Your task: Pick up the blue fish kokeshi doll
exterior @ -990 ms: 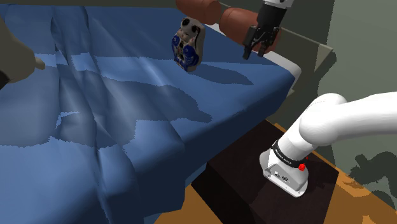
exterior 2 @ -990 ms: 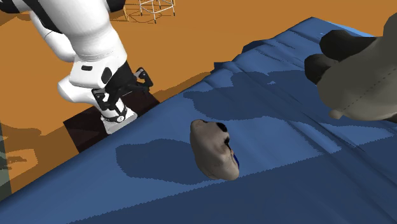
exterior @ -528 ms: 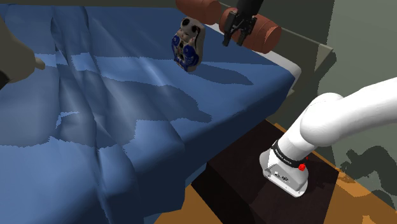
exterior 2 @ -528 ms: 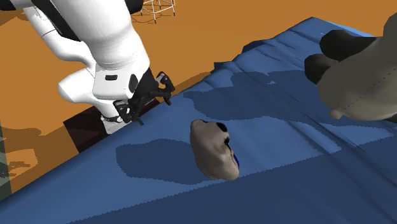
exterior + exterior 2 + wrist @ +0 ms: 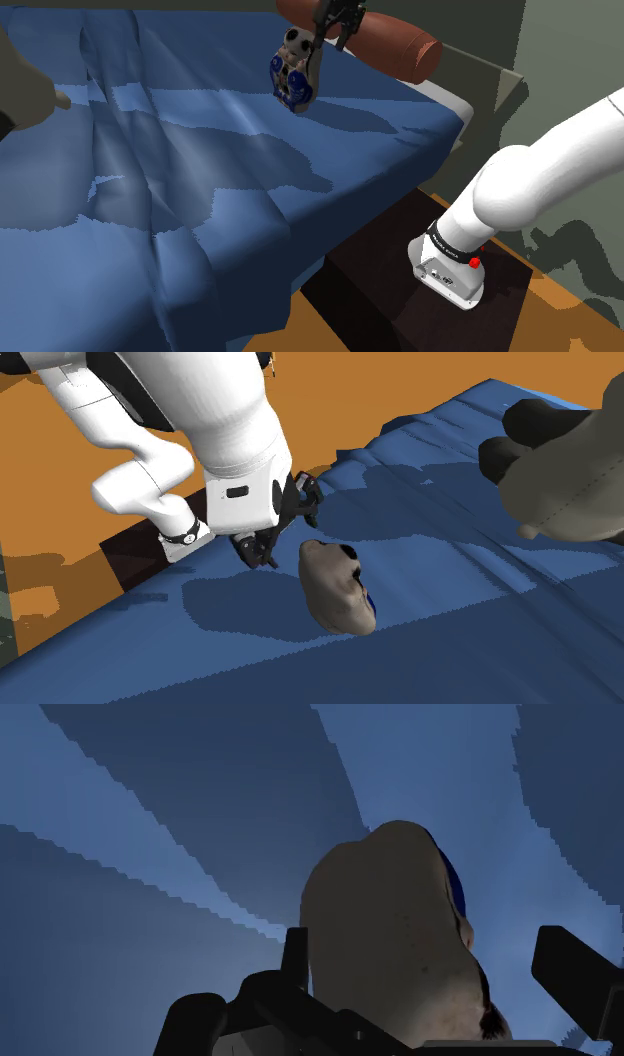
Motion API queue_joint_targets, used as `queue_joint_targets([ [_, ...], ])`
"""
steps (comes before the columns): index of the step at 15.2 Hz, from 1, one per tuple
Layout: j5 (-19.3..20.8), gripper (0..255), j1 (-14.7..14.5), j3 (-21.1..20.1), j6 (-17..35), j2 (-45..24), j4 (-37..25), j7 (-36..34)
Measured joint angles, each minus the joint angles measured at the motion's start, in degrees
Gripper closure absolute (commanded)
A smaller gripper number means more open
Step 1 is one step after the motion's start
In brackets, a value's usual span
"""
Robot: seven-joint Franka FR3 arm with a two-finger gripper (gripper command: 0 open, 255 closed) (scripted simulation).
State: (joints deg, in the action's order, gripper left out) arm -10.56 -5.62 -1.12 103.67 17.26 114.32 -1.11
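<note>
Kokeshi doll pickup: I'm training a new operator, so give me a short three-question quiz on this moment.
1. True or false: the fingers are shut on the doll.
2. The doll rests on: A) the blue cover; B) the orange floor; C) the dark stand.
3. Fill in: in the shoulder view, the bolster beyond the doll is ___ in colour.
Key: 1 false, they stand apart with the doll between them. 2 A. 3 brown.
</note>
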Motion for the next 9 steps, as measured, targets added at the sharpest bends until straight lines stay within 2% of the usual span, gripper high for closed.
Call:
queue_joint_targets([
  [2, -0.8, 0, -0.5, -0.2, -0.1, -3.1, -4.3, 0.5],
  [3, -1.0, 0, -0.7, -0.3, 0.5, -3.7, -4.5, 0.7],
  [9, -1.4, 0, -0.8, -0.3, 4.9, -4.1, -0.6, 1.8],
])
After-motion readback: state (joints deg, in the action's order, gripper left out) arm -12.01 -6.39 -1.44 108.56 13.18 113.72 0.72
